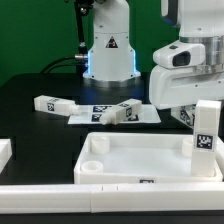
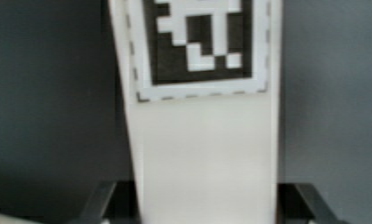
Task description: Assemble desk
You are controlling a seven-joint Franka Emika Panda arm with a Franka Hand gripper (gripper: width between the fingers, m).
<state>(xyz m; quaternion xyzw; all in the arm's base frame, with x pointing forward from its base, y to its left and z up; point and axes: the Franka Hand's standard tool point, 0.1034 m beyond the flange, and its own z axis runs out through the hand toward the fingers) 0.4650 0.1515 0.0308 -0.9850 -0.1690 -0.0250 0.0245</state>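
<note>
Going across the exterior view: one spare leg (image 1: 55,103) lies flat on the left, a second leg (image 1: 118,112) lies across the marker board (image 1: 82,118), and the tray-like tabletop (image 1: 140,160) sits out front. On that view's right, the jaws are closed on another leg, behind the upright one (image 1: 206,120). Its long axis is vertical, tagged side to the camera, at the tabletop's near corner. I'd guess turning the held leg comes next. Can't tell if the upright one's seated.

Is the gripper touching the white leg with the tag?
Touching. The wrist view shows the leg squeezed between the gripper's two dark fingers, no gap either side.
</note>
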